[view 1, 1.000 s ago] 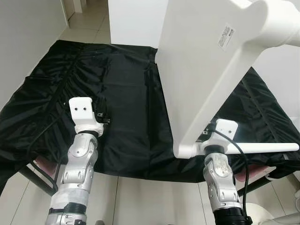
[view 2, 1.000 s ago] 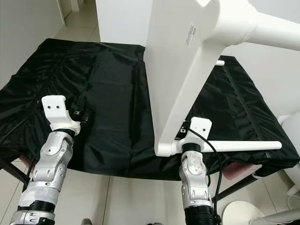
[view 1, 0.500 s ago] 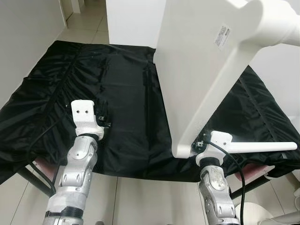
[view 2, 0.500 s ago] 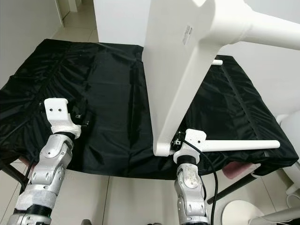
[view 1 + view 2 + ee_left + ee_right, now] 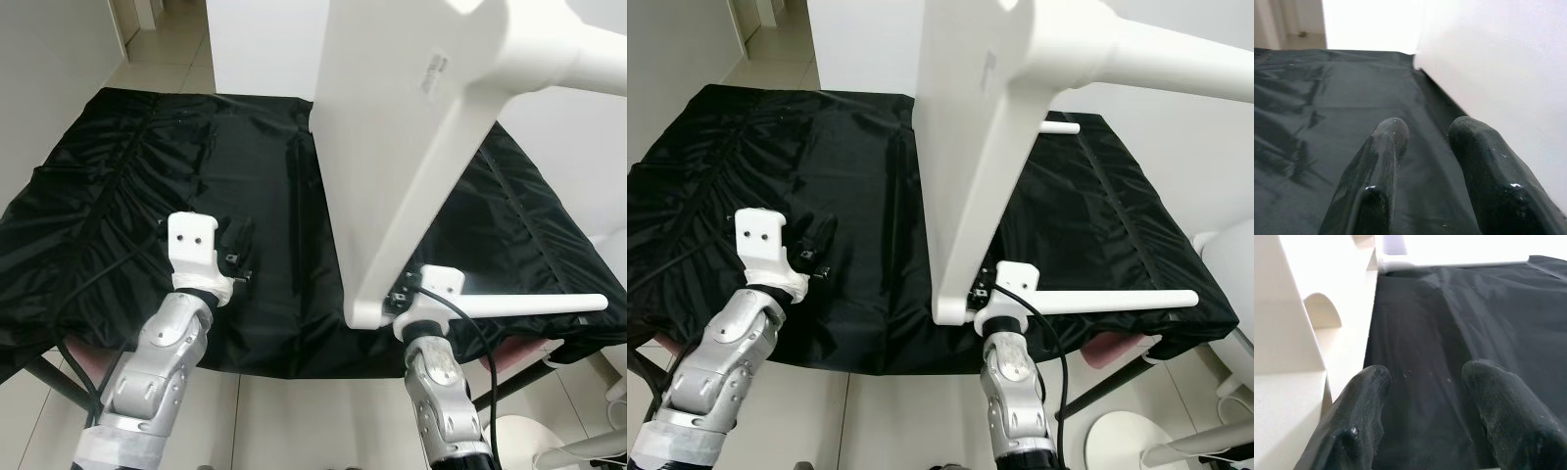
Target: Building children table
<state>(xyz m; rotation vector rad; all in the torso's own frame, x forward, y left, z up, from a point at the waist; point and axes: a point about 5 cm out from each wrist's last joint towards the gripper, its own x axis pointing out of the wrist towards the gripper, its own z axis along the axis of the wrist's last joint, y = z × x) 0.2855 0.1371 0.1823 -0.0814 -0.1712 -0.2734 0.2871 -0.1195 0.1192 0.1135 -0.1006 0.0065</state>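
A white children's table stands on its side on a black cloth. Its tabletop rises upright, and its legs point to the right: one low leg, one high leg and a far leg. My left gripper is open over the cloth, just left of the tabletop's face, holding nothing. My right gripper is open at the tabletop's near bottom corner, with the white underside close beside one finger.
The black cloth covers a low frame whose near edge runs just in front of my arms. Tiled floor lies below it. A white wall stands behind. A round white object sits on the floor at the lower right.
The camera has shifted. My left gripper has moved right, closer to the tabletop. My right wrist has moved in toward the table's near bottom corner.
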